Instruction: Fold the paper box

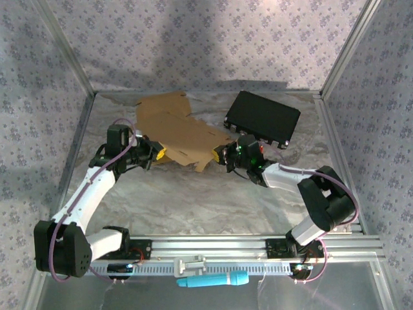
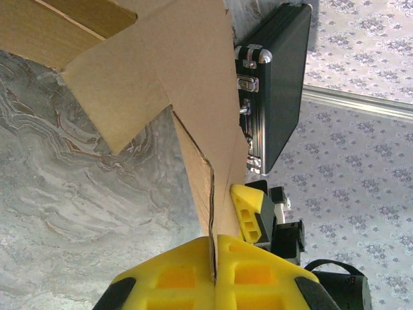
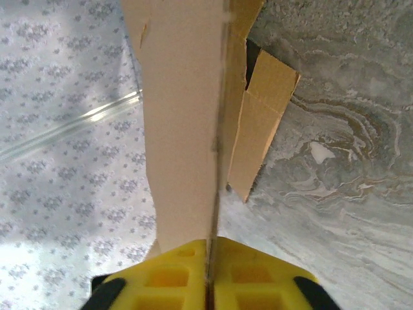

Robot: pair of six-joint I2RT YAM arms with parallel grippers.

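Two grippers, one box, one case, all on the bench [image 1: 193,200]. Starting at the left: the left gripper [image 1: 158,155] is clamped on the near-left edge of the box [image 1: 181,129]. In its wrist view the yellow pads [image 2: 174,278] pinch the cardboard edge-on.

Centre now: the box is a brown sheet bent along its folds, with its flaps spread. Its long axis runs from far left down to near right, and the far end points at the back-left corner. It sits mid-bench toward the back, spanning between the two grippers. Down front, one blue tool [image 1: 213,280] lies on the rail [image 1: 322,242].

Moving right: the right gripper [image 1: 218,155] is clenched on the near-right corner, with the sheet sandwiched thin between its pads [image 3: 258,284]. Just beyond it, one black case [image 1: 262,118] lies flat, latches on its near edge.
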